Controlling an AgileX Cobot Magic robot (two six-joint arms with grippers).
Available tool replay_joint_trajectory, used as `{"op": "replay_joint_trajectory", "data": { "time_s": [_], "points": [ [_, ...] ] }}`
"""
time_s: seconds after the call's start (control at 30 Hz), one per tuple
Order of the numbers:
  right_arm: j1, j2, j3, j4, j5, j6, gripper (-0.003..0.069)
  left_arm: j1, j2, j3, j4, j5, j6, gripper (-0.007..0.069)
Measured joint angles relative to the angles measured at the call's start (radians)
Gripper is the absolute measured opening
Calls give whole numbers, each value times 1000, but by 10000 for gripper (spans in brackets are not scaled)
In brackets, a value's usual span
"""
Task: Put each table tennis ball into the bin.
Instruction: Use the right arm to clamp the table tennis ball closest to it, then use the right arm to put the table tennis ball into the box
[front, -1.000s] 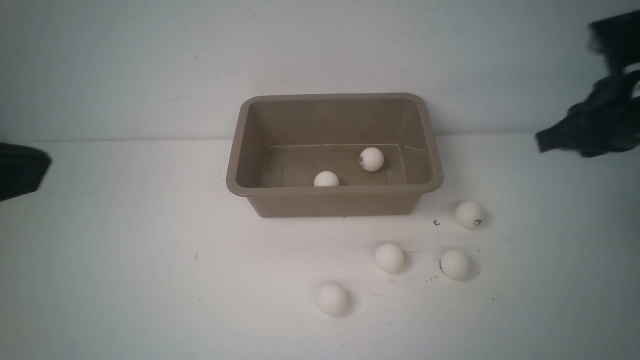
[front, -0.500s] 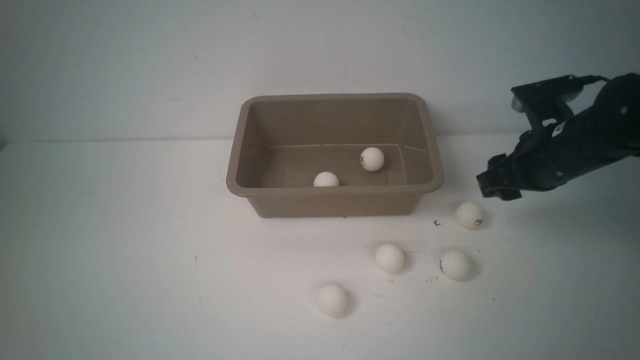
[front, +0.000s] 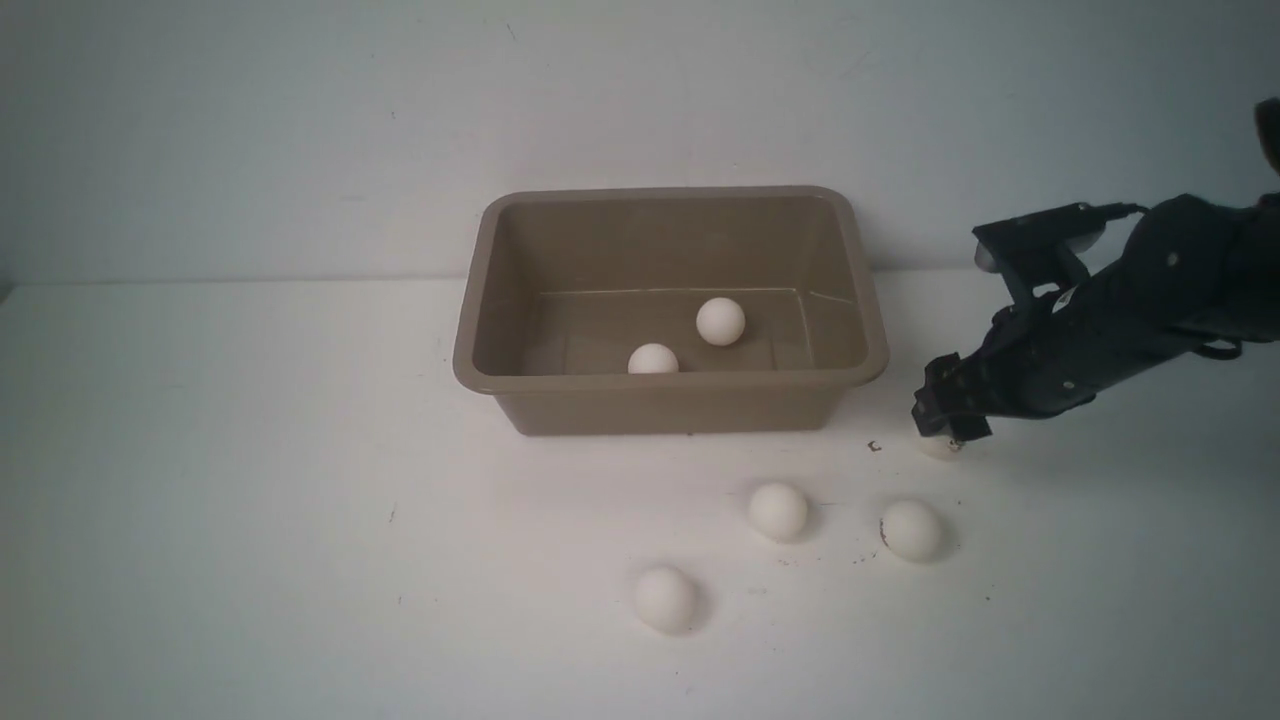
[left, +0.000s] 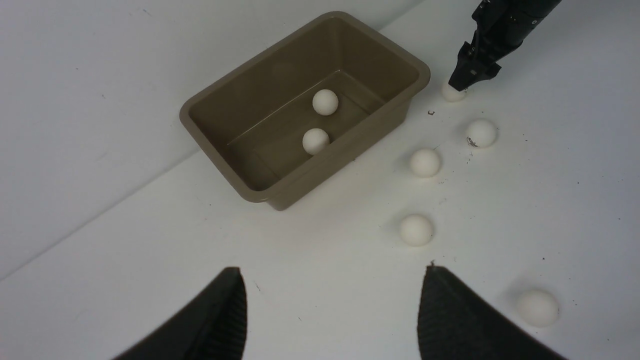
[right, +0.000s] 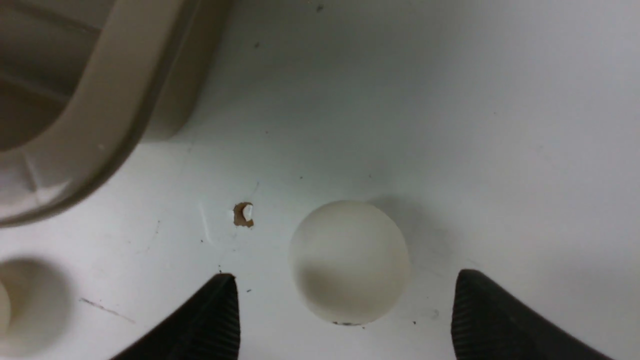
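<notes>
Your right gripper (front: 942, 430), at the right of the front view, hangs low over one table tennis ball (right: 350, 260), jaws wide apart on either side of it, not touching. Your left gripper (left: 332, 320) is spread too, and empty. The taupe bin (front: 670, 382), upper centre, holds two balls (front: 720, 321). Three more balls (front: 778, 511) lie on the white table (front: 250, 500) below it.

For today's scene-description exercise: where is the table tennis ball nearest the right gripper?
Front view: the ball sits on the table at the robot's right, just off the near right corner of the bin, beneath the open right gripper.
</notes>
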Motion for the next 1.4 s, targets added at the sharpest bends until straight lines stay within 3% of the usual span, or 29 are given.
{"op": "replay_joint_trajectory", "data": {
  "time_s": [0.4,0.57,0.93,1.07,1.2,1.4],
  "points": [
    [13,86,-3,17,-59,-7,501,0,0,0,0,0,-3,415],
    [13,92,-3,5,-77,-3,351,0,0,0,0,0,-7,415],
    [28,-196,-10,-174,-47,176,361,0,0,0,0,0,-7,415],
    [125,-234,-106,-179,-53,140,361,0,0,0,0,0,-7,415],
    [220,-113,-266,-173,-20,166,361,0,0,0,1,0,-7,415],
    [242,124,-488,-178,144,197,361,0,-12,0,1,0,-7,415]
  ]
}}
